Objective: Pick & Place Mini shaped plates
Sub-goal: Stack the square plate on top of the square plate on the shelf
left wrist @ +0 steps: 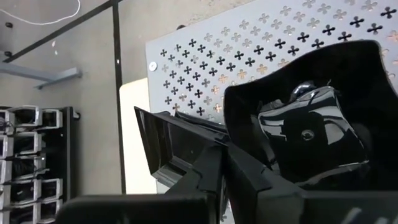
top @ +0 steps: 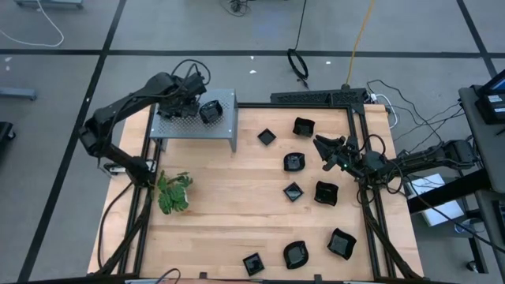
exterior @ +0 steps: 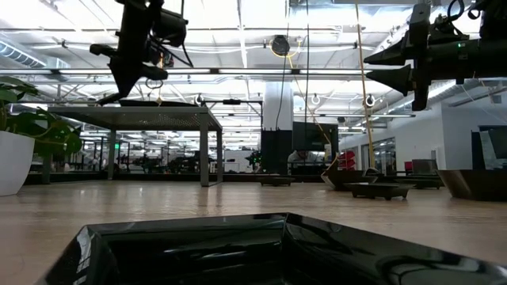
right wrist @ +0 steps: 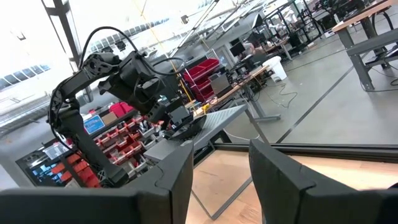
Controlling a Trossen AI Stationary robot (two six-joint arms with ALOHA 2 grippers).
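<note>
The counter (top: 237,197) carries the grey perforated shelf (top: 225,118) at its far left corner, and the step in hand is the set-down of a plate there. The left gripper (top: 189,101) hangs over the shelf top, its fingers (left wrist: 249,180) closed on the rim of a glossy black plate (left wrist: 317,124) just above the punched metal; another plate (top: 210,112) lies on the shelf just beside it. Next, by my reading, it must lower, let go and lift clear without nudging that neighbour. The right gripper (top: 331,151) waits well across the counter from the shelf, fingers spread and empty, among eight or so loose plates (top: 293,162). Whether the held plate touches the shelf is hard to tell. A green plant (top: 173,192) stands just in front of the shelf.
</note>
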